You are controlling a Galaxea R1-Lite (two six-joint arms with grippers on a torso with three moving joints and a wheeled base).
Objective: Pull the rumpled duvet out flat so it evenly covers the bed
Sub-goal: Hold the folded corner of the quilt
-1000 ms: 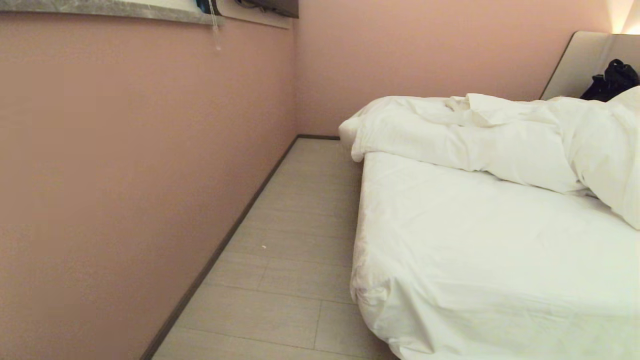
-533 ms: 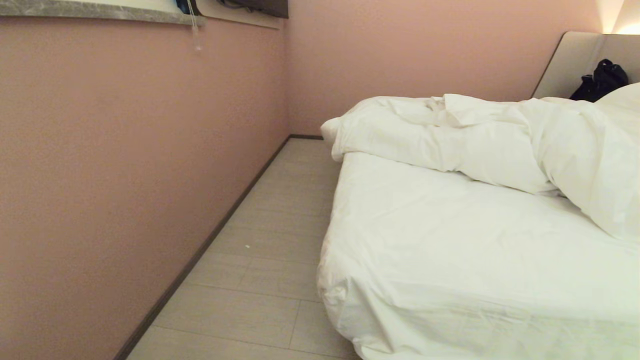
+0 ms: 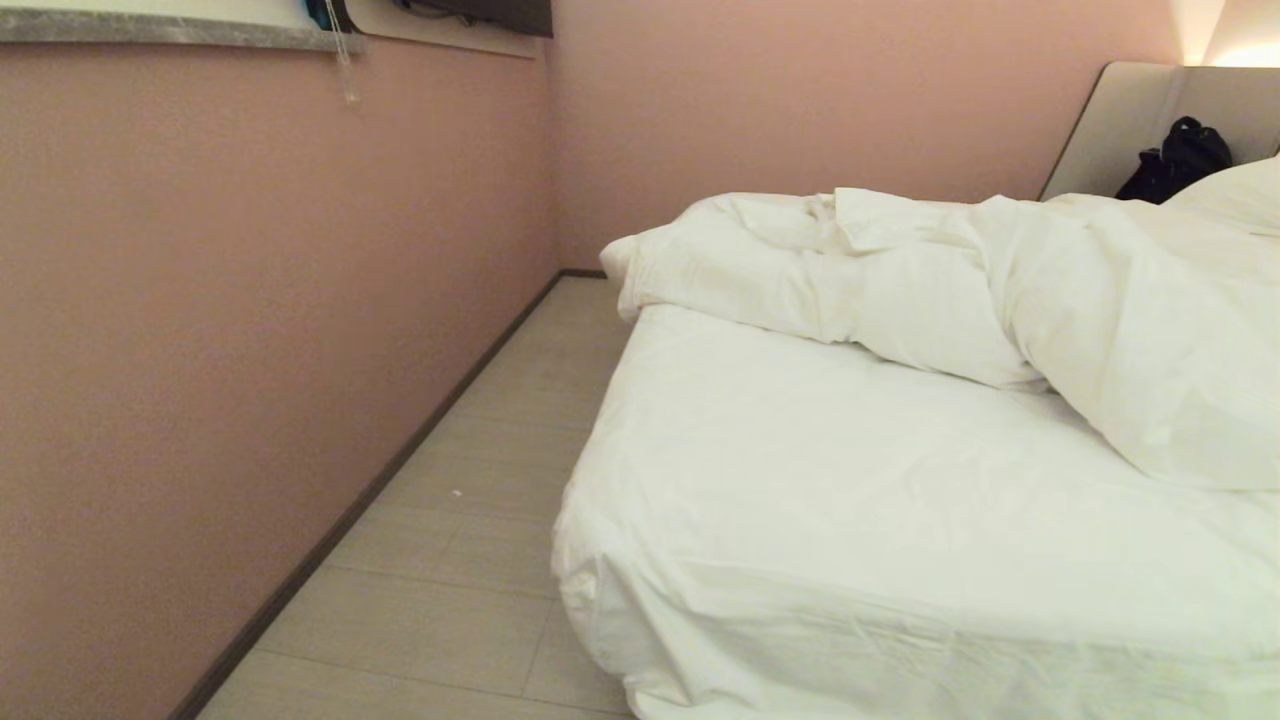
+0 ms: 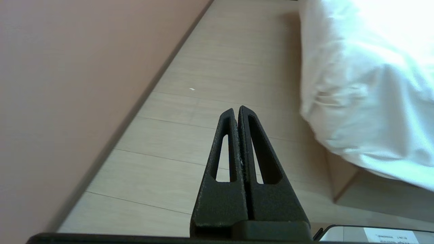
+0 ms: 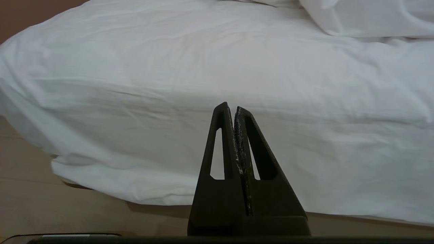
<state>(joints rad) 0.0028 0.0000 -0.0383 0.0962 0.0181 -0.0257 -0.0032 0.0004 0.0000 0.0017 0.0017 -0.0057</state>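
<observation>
The duvet is seen bunched in thick white folds across the far part of the bed, near the headboard, with the sheet left bare in front. A small label is seen in the left wrist view, but its writing cannot be read. A black bag is propped against the headboard, floor lies between bed and pink wall, and both the left gripper and right gripper are pressed closed on nothing.

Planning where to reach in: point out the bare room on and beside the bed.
Free: the sheet between the bed's near edge and the bunched duvet; the floor strip between the pink wall and bed. Crowded: the headboard end, with duvet, pillow and black bag.
</observation>
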